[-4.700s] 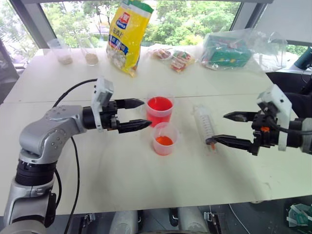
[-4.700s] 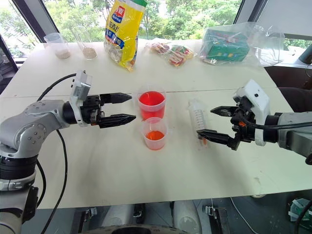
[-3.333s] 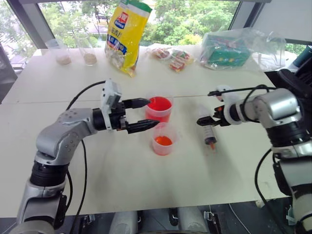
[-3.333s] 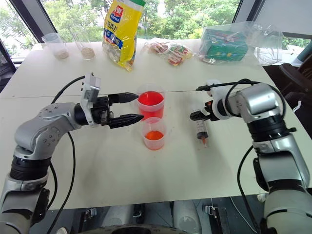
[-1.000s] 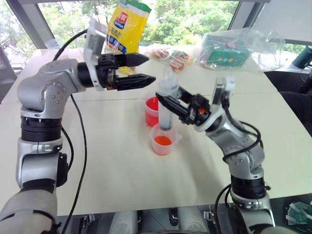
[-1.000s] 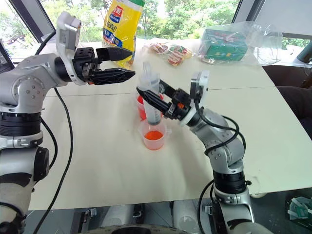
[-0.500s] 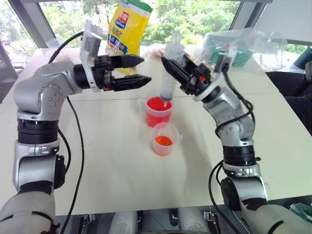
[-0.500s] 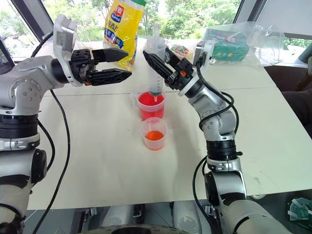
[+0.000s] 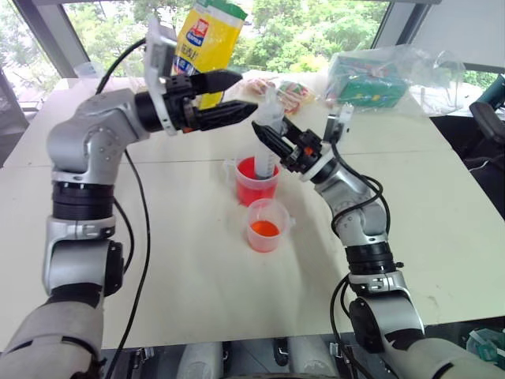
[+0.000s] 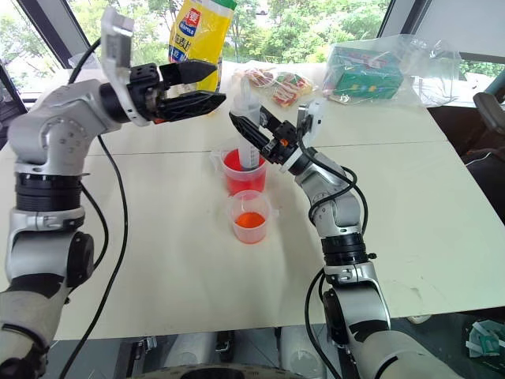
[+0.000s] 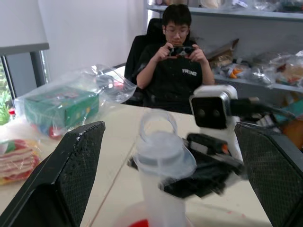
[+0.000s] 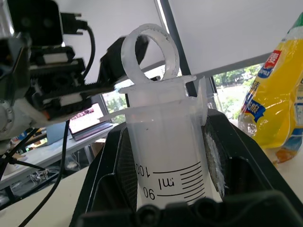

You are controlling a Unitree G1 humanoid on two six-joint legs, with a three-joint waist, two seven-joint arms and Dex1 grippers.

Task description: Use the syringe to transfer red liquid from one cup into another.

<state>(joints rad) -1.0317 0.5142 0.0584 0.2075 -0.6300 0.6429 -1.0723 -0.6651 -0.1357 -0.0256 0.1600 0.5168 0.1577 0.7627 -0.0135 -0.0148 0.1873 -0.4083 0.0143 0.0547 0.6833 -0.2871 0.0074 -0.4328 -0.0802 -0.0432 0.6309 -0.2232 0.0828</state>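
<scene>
The right gripper (image 9: 267, 139) has its jaws clamped on the large clear plastic syringe (image 9: 266, 144), holding it upright with its lower end down inside the taller clear plastic cup of bright red liquid (image 9: 256, 180); the shorter flared clear cup with orange-red liquid low down (image 9: 265, 224) stands just in front of it on the white worktop (image 9: 181, 268); the left gripper (image 9: 227, 99) hangs above and just left of the syringe's top, jaws apart and holding nothing. The right wrist view shows the barrel's printed graduations (image 12: 166, 179) and the ring-shaped plunger handle (image 12: 149, 51), pressed low against the barrel flange; the left wrist view alone shows a seated person (image 11: 174, 66) beyond the worktop; the head views show a yellow snack bag (image 9: 203, 49) at the far edge.
</scene>
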